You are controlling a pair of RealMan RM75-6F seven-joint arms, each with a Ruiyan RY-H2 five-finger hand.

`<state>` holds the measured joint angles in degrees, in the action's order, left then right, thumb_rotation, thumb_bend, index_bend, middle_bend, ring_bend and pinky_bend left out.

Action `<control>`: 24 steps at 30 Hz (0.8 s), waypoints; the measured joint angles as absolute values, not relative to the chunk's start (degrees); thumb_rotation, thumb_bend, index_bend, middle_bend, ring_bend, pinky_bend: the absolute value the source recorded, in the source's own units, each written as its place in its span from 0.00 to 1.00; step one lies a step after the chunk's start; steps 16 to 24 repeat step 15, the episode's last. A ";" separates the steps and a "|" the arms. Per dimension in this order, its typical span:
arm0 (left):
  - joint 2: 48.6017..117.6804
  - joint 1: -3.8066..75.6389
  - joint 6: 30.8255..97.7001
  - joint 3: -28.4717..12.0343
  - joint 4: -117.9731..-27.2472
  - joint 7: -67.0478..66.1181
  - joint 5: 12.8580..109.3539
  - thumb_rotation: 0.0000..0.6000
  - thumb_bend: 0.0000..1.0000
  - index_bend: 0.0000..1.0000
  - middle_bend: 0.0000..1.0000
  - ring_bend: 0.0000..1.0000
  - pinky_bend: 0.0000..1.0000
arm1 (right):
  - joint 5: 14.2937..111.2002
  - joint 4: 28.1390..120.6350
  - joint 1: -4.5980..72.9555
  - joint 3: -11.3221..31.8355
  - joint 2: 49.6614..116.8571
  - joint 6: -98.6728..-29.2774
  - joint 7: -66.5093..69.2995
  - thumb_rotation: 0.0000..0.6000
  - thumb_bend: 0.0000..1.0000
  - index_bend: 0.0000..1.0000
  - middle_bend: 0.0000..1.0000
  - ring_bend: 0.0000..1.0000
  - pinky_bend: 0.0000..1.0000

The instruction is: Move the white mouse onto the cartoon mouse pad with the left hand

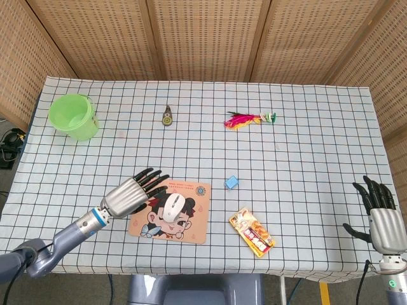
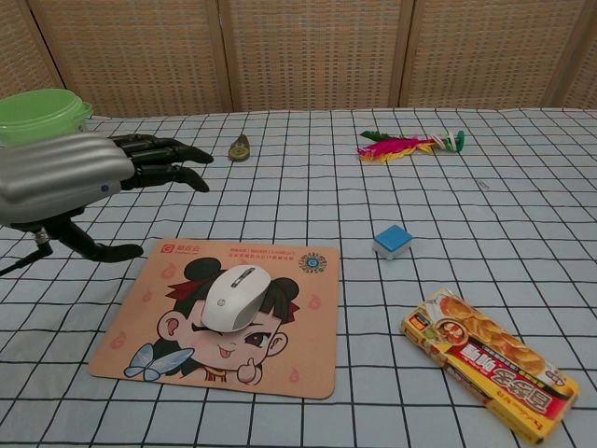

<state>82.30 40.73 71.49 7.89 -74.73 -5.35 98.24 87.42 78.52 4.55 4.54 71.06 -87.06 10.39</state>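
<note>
The white mouse [image 1: 174, 204] [image 2: 232, 297] lies on the cartoon mouse pad [image 1: 194, 230] [image 2: 294, 359], over the drawn face, with nothing touching it. My left hand [image 1: 132, 192] [image 2: 70, 174] hovers above and to the left of the pad with its fingers spread and nothing in it. At the table's right front corner my right hand [image 1: 380, 215] stands with fingers apart and empty; the chest view does not show it.
A yellow snack packet [image 1: 252, 232] [image 2: 489, 362] lies right of the pad, a small blue block [image 1: 231, 182] [image 2: 393, 240] beyond it. A green bucket [image 1: 73, 117] [image 2: 42, 131] stands at far left. A small dark disc [image 1: 167, 117] and a feathered toy [image 1: 248, 119] lie further back.
</note>
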 measured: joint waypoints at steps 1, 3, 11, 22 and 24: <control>81.61 39.00 72.61 7.78 -75.87 -6.15 96.95 1.00 0.30 0.10 0.00 0.00 0.02 | 87.62 78.65 4.56 4.44 71.06 -87.10 10.23 1.00 0.08 0.15 0.00 0.00 0.00; 80.64 36.12 74.91 7.68 -77.49 -7.71 95.02 1.00 0.28 0.07 0.00 0.00 0.00 | 88.08 78.92 4.58 4.22 71.08 -87.26 9.82 1.00 0.08 0.15 0.00 0.00 0.00; 78.17 20.75 88.09 7.53 -84.82 -11.87 85.57 1.00 0.24 0.00 0.00 0.00 0.00 | 89.42 79.84 4.65 3.38 71.32 -87.47 7.79 1.00 0.07 0.15 0.00 0.00 0.00; 77.81 14.75 92.65 7.79 -86.88 -12.73 82.36 1.00 0.23 0.00 0.00 0.00 0.00 | 90.04 80.15 4.66 3.14 71.48 -87.83 6.74 1.00 0.07 0.15 0.00 0.00 0.00; 77.81 14.75 92.65 7.79 -86.88 -12.73 82.36 1.00 0.23 0.00 0.00 0.00 0.00 | 90.04 80.15 4.66 3.14 71.48 -87.83 6.74 1.00 0.07 0.15 0.00 0.00 0.00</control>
